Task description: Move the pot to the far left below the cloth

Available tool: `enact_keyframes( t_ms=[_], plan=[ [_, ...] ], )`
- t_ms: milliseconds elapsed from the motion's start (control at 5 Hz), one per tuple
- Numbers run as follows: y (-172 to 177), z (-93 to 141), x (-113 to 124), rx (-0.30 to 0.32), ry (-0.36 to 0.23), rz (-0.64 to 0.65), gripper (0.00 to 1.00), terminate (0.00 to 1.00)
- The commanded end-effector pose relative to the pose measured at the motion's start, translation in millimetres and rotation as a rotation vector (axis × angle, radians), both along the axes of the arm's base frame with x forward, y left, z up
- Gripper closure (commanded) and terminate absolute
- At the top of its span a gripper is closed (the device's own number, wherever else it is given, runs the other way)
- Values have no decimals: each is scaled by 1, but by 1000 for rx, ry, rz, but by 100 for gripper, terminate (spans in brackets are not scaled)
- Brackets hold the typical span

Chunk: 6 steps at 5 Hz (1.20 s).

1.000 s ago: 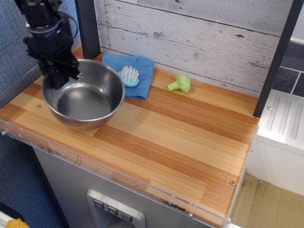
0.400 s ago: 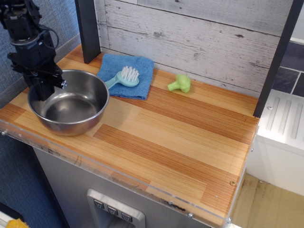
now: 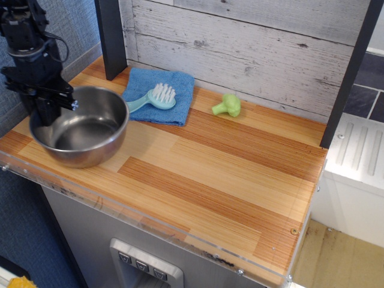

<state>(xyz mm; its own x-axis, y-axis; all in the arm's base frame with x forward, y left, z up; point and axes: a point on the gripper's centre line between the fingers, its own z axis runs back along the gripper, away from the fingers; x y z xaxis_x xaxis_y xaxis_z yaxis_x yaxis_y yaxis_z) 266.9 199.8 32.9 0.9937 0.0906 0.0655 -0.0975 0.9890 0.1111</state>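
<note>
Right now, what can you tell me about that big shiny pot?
The pot is a round, bowl-shaped vessel of shiny steel-like metal, with no handles and nothing inside. It sits upright near the far left end of the wooden counter, in front of the blue cloth. The black gripper reaches down over its left rim, with its jaws apparently clamped on the wall there. The light-blue brush lies close by, its handle pointing towards the pot's rim.
</note>
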Motion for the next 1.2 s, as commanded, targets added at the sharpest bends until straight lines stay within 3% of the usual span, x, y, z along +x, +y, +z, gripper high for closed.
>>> enact_keyframes(
  t_ms=[0, 400, 1000],
  plan=[
    [-3, 16, -4, 30, -19, 21, 0, 0],
    [-7, 33, 3, 62, -33, -29, 0, 0],
    [-4, 121, 17, 233, -130, -129, 0, 0]
  ],
)
